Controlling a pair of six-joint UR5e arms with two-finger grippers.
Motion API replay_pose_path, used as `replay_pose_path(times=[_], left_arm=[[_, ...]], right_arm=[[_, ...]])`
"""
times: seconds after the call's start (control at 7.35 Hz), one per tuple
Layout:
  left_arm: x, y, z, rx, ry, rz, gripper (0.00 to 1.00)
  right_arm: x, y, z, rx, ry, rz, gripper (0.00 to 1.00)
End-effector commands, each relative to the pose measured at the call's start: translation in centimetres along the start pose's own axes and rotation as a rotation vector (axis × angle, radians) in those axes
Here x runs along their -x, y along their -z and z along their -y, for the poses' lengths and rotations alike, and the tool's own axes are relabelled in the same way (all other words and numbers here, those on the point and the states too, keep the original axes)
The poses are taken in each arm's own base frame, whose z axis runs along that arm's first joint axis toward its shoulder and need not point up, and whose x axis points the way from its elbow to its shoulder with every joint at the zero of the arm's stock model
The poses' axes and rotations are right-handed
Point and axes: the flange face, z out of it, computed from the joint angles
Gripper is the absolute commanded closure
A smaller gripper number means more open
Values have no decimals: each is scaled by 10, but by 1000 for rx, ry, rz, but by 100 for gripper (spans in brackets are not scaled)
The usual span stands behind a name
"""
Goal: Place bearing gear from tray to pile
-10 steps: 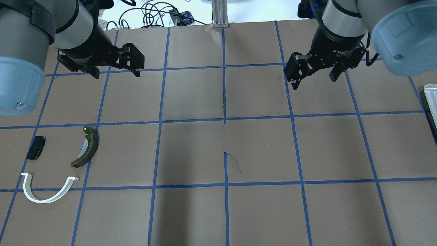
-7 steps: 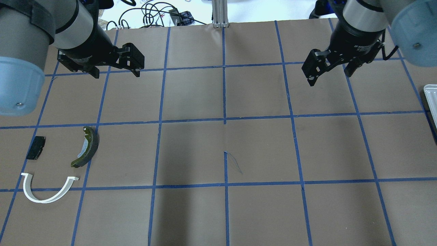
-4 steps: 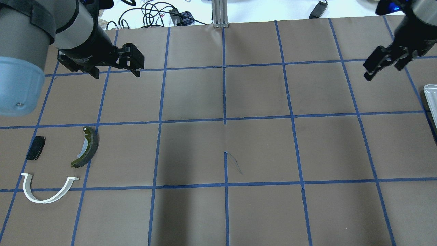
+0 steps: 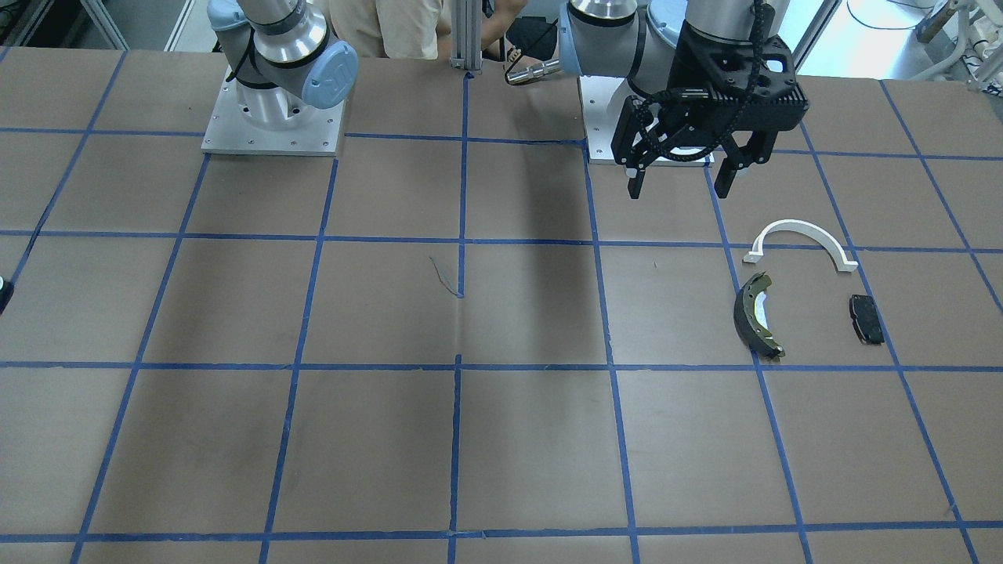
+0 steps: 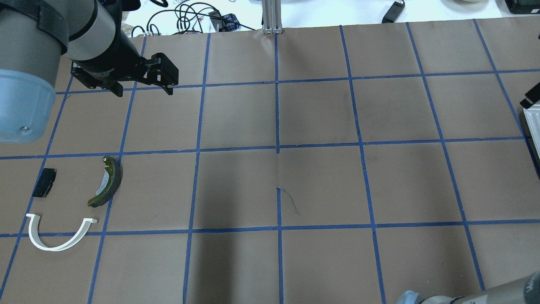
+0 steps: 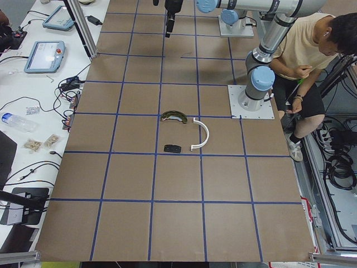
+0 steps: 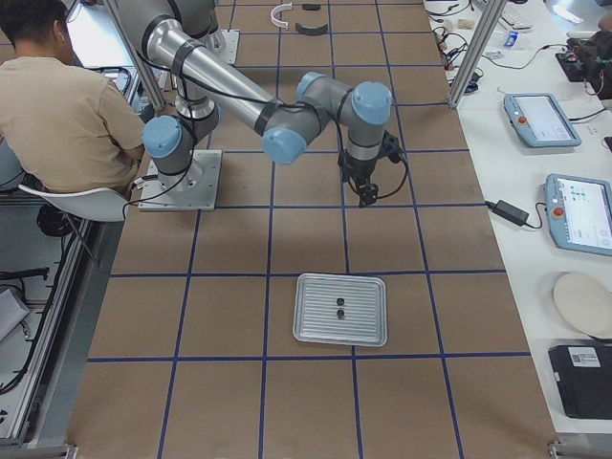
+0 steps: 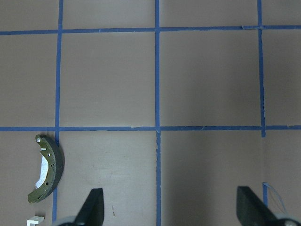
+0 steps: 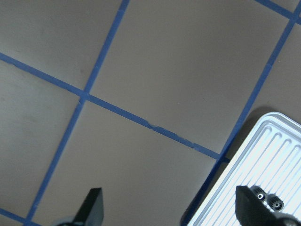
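Note:
The pile lies on the robot's left: a white arch bracket (image 5: 59,242), a dark brake shoe (image 5: 107,181) and a small black pad (image 5: 44,182). My left gripper (image 5: 144,92) is open and empty, hovering beyond the pile; its wrist view shows the brake shoe (image 8: 47,169). The ribbed metal tray (image 7: 316,325) holds two small dark bearing gears (image 7: 338,308). My right gripper (image 9: 171,207) is open and empty, above the table just short of the tray (image 9: 263,160); the gears (image 9: 267,202) show by its right finger. In the overhead view only its tip (image 5: 532,95) shows.
Blue tape grid covers the brown table. The arm bases (image 4: 270,117) stand at the robot's side. A seated operator (image 7: 57,105) is behind the robot. Tablets (image 7: 542,119) and cables lie on the side bench past the table's far edge.
My right arm has swung to the robot's right, almost out of the overhead view, to beside the tray. The left arm and the pile have not moved.

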Motion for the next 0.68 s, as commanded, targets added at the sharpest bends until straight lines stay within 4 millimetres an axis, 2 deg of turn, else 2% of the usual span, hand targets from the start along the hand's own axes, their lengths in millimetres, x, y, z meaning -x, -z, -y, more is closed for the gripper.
replay_pose_path(times=[0.0, 0.27, 0.54], left_arm=[[0, 1, 0, -1, 0, 0, 0], [0, 1, 0, -1, 0, 0, 0], [0, 1, 0, -1, 0, 0, 0]], right_arm=[[-82, -73, -67, -2, 78, -1, 0], [-114, -118, -99, 8, 230, 22, 0], [-126, -142, -101, 10, 385, -6, 0]])
